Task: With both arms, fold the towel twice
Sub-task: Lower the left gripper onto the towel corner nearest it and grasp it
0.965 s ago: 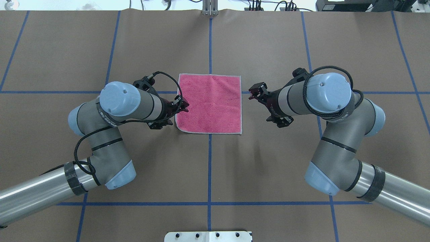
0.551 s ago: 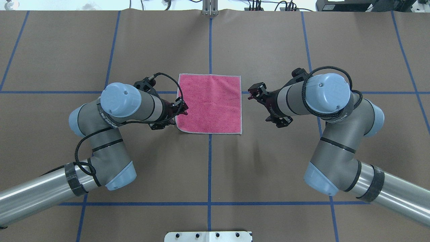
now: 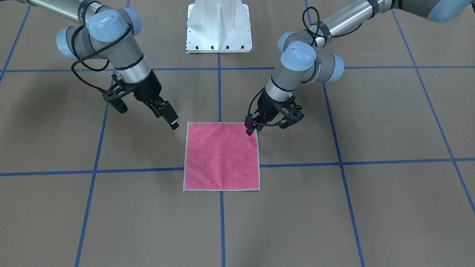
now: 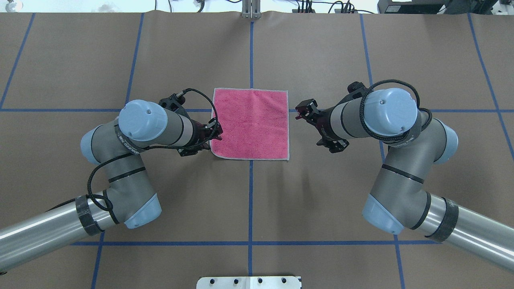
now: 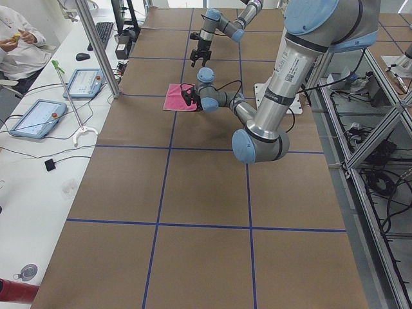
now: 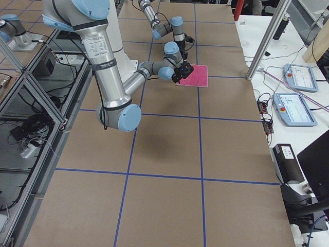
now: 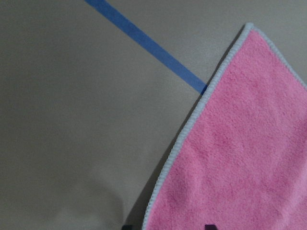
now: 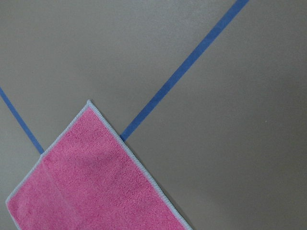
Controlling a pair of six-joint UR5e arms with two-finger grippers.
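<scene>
The towel (image 4: 249, 123) lies flat and unfolded, pink face up, at the table's centre; it also shows in the front view (image 3: 221, 155). My left gripper (image 4: 215, 135) is low at the towel's left edge, near its near-left corner (image 3: 251, 128). In the left wrist view two dark fingertips (image 7: 209, 226) stand apart at the bottom rim, astride the towel's light hem (image 7: 240, 158). It looks open. My right gripper (image 4: 300, 113) hovers just off the towel's right edge (image 3: 170, 118), apart from it. The right wrist view shows a towel corner (image 8: 91, 182) and no fingers; it looks open.
Brown paper with blue tape lines (image 4: 251, 200) covers the table. The white pedestal (image 3: 219, 26) stands on the robot's side. Tablets and cables lie on a side bench (image 5: 38, 116) past the far edge.
My left gripper has drawn slightly back and toward the robot along the towel's left edge. The right gripper has edged a little toward the towel. The towel has not moved.
</scene>
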